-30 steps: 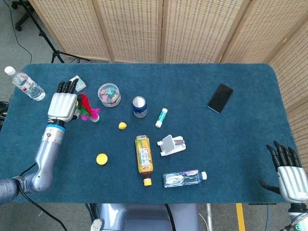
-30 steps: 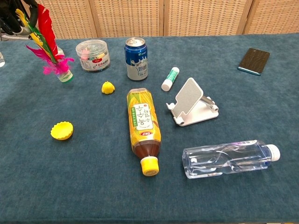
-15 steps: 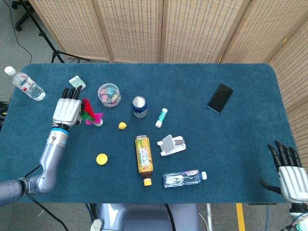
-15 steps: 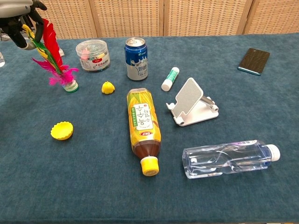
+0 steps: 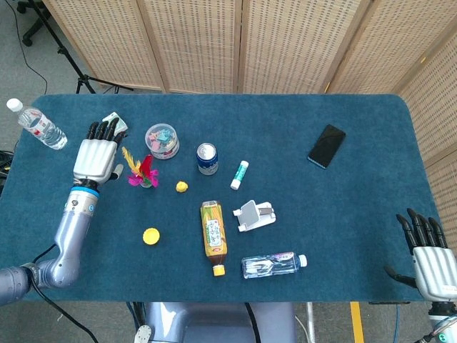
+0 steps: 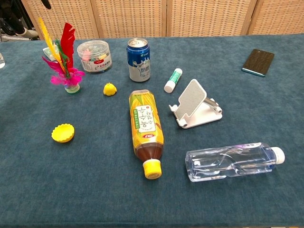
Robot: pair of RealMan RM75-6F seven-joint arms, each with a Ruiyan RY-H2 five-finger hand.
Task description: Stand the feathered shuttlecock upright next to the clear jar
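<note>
The feathered shuttlecock (image 5: 142, 170) (image 6: 64, 61) stands upright on its green base, its red, yellow and pink feathers pointing up, just left-front of the clear jar (image 5: 162, 140) (image 6: 94, 56), a lidded tub with coloured bits inside. My left hand (image 5: 96, 155) hovers a little to the left of the shuttlecock, fingers apart, holding nothing and not touching the feathers. My right hand (image 5: 428, 257) hangs off the table's near right corner, fingers spread and empty. The chest view shows at most a dark sliver of the left hand at its top left edge.
A blue can (image 5: 206, 158), a small yellow toy (image 5: 182, 186) and a glue stick (image 5: 239, 174) lie right of the jar. A yellow cap (image 5: 151, 236), a tea bottle (image 5: 213, 228), a white phone stand (image 5: 254, 214), a water bottle (image 5: 274, 264) and a black phone (image 5: 327, 145) are spread about.
My left hand let go of the shuttlecock and stayed almost in place. The shuttlecock shifted slightly right and now stands free, more upright.
</note>
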